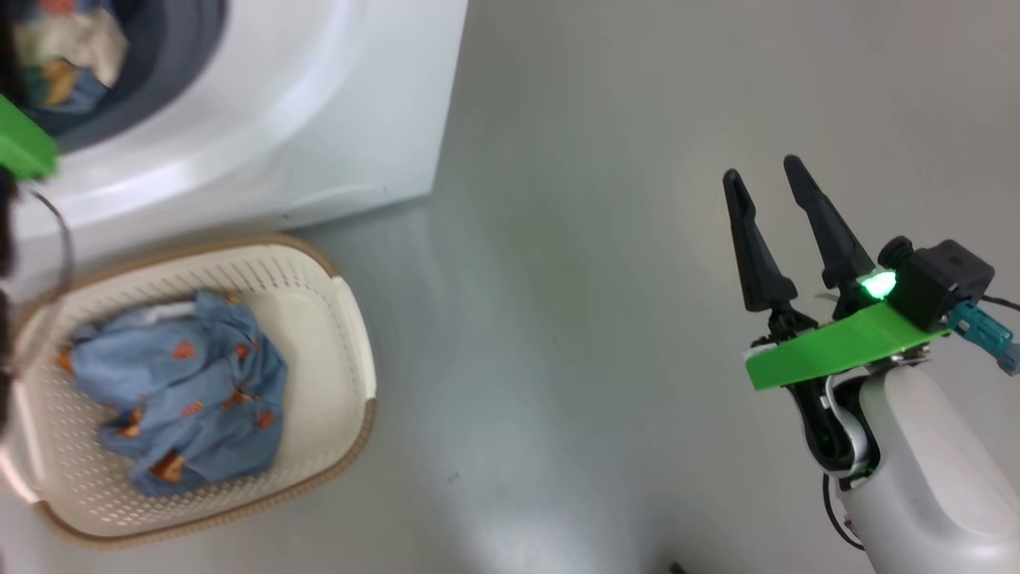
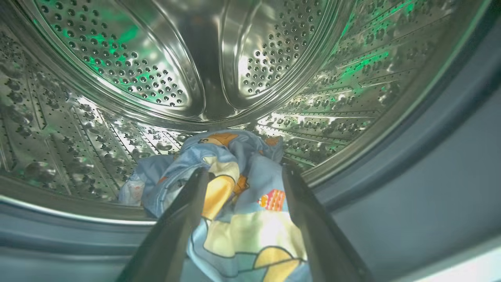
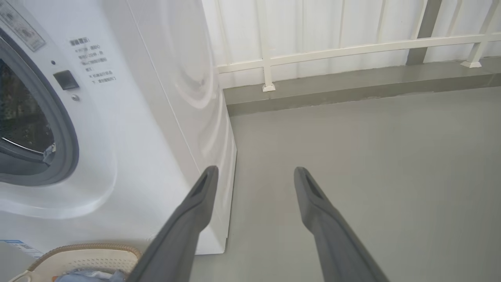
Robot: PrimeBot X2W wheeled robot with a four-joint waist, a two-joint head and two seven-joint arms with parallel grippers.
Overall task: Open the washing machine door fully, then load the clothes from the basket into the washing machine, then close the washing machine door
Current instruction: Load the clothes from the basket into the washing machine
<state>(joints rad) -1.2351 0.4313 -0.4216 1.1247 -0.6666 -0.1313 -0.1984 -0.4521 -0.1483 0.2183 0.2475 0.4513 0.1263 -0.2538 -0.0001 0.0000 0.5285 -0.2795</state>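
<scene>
The white washing machine (image 1: 319, 119) stands at the upper left with its drum (image 2: 156, 78) exposed; its door is out of view. My left gripper (image 2: 244, 169) reaches inside the drum, open, with a light blue printed garment (image 2: 242, 203) lying loose between its fingers and draped over the blue-grey seal (image 2: 430, 176). More clothes (image 1: 191, 383) lie bundled in the cream basket (image 1: 351, 319) on the floor before the machine. My right gripper (image 1: 763, 169) hovers open and empty over bare floor to the right, well away from the basket; its fingers (image 3: 195, 211) point past the machine's corner.
Grey floor (image 1: 598, 319) stretches to the right of the machine and the basket. A white railing (image 3: 352, 47) on a low kerb runs along the back. A green mount (image 1: 24, 147) on my left arm sits at the drum's mouth.
</scene>
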